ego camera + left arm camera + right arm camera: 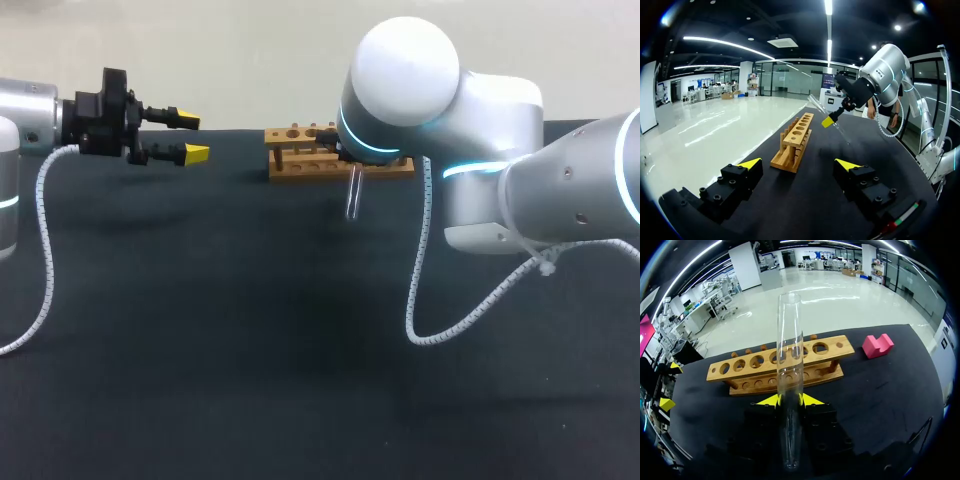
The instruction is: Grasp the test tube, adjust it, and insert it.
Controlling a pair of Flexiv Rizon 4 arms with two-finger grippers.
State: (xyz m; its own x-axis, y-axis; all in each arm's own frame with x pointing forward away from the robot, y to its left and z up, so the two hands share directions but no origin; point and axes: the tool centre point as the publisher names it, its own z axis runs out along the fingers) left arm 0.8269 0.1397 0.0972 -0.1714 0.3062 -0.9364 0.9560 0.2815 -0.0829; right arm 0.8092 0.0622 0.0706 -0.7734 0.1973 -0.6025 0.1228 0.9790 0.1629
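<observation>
Test tube point(353, 195) held short of its slot: at the frame's upper left the left tool point(187, 137) hangs above the dark table point(200, 350), fingers apart and empty; at upper centre the right tool point(790, 401) clamps the tube, closed end down, just before the wooden rack point(300, 167).

Clear glass test tube point(789, 390), wooden rack point(780, 365)

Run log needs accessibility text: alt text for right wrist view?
The right gripper is shut on a clear glass test tube, its yellow tips clamping it partway along. Ahead, a wooden rack with a row of round holes stands on the black table, a pink notched block beside one end.
</observation>
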